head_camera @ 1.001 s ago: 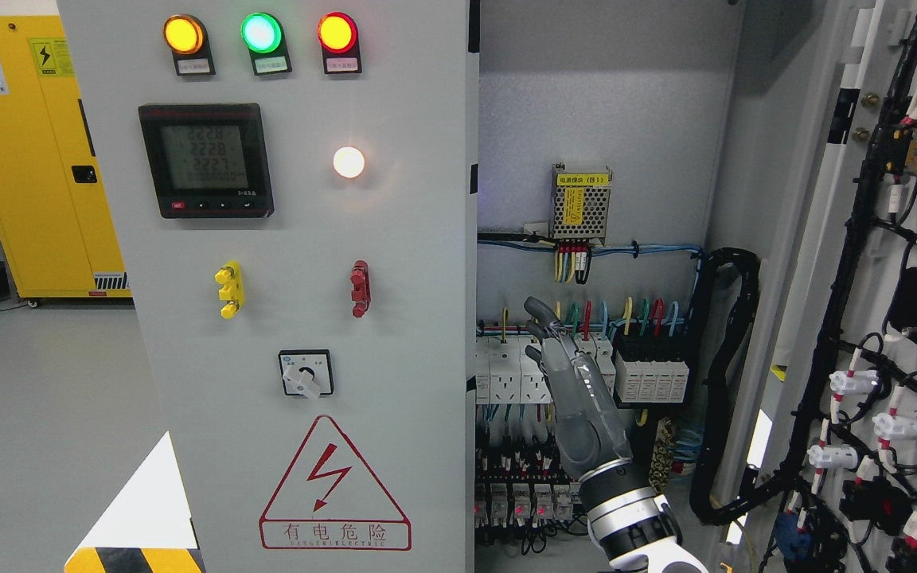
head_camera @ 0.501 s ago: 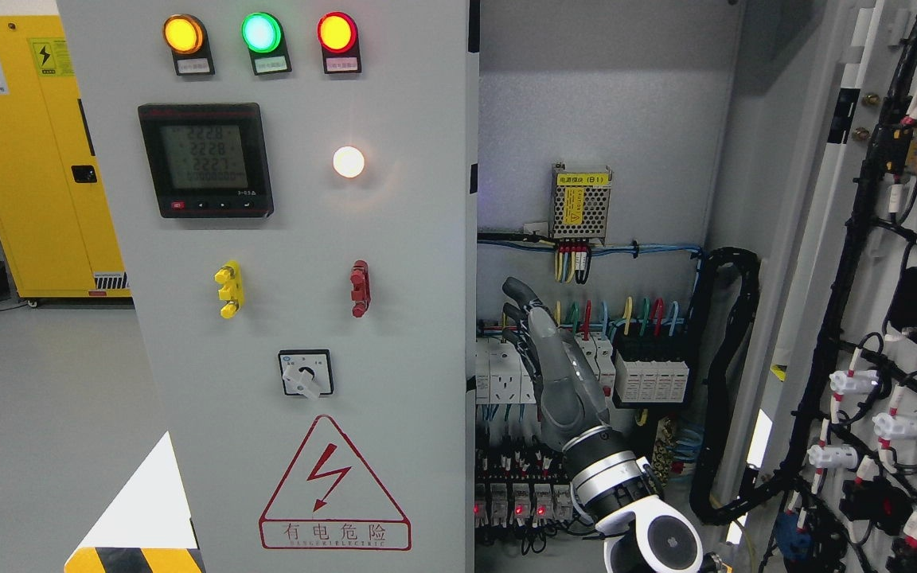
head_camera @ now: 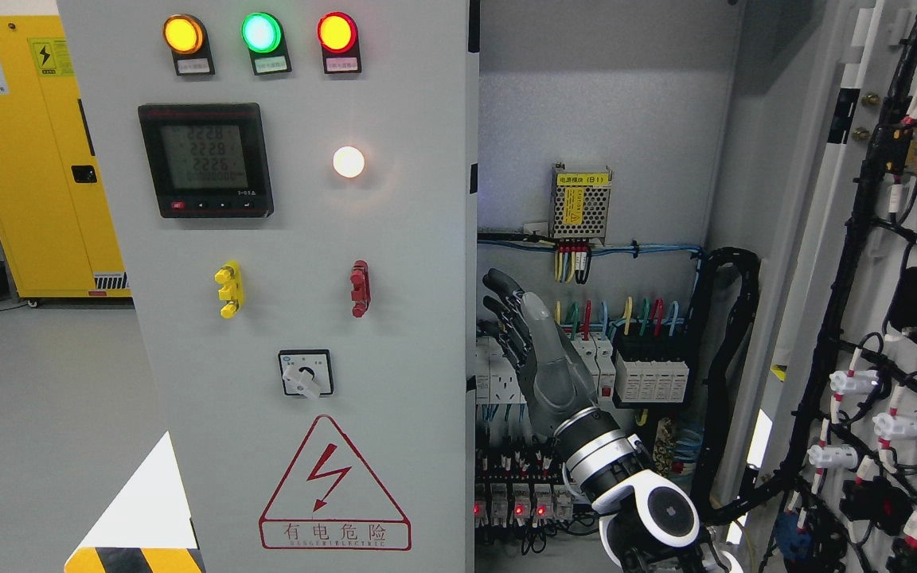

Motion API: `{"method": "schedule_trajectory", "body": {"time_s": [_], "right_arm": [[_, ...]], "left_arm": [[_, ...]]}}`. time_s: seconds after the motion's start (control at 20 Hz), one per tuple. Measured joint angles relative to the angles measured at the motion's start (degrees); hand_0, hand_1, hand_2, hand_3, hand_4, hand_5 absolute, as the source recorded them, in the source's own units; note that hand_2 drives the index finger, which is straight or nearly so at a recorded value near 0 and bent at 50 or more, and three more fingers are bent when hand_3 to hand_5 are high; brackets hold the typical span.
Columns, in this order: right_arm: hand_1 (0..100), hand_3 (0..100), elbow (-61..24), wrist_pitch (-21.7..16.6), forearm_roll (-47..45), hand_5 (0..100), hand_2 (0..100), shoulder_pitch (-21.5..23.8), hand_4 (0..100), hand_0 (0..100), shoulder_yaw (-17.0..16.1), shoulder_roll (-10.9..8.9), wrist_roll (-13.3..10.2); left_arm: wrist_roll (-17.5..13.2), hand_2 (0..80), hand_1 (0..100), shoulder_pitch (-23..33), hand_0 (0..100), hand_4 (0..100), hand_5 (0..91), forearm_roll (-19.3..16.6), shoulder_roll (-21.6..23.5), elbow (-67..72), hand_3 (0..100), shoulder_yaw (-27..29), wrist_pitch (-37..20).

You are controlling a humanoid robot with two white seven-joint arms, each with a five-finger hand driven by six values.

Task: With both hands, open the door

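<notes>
The right hand (head_camera: 534,350) reaches up into the open cabinet, fingers (head_camera: 501,306) loosely spread and holding nothing, just right of the left door's (head_camera: 299,263) edge. Breakers (head_camera: 649,374) sit behind it. The right door (head_camera: 880,302) stands swung open at far right.

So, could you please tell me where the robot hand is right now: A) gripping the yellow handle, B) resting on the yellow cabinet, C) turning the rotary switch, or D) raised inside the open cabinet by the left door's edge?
D: the right robot hand, fingers extended, is raised inside the cabinet beside the left door edge.
</notes>
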Motion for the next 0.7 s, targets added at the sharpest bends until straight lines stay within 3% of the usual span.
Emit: {"method": "schedule_trajectory", "body": {"time_s": [0.3, 0.7], "right_arm": [[5, 0, 2.27, 0.15, -1.15, 0, 0, -1.63, 0, 22, -1.49, -0.06, 3.76], [4, 0, 4.41, 1.55, -1.61, 0, 0, -2.95, 0, 22, -3.23, -0.15, 10.64]], "left_arm": [[0.28, 0.0, 0, 0.0, 0, 0, 0.0, -0.19, -0.13, 0.01, 1, 0.72, 0.0], [0.31, 0.0, 0, 0.0, 0, 0, 0.0, -0.26, -0.23, 0.05, 1, 1.25, 0.0]]}}
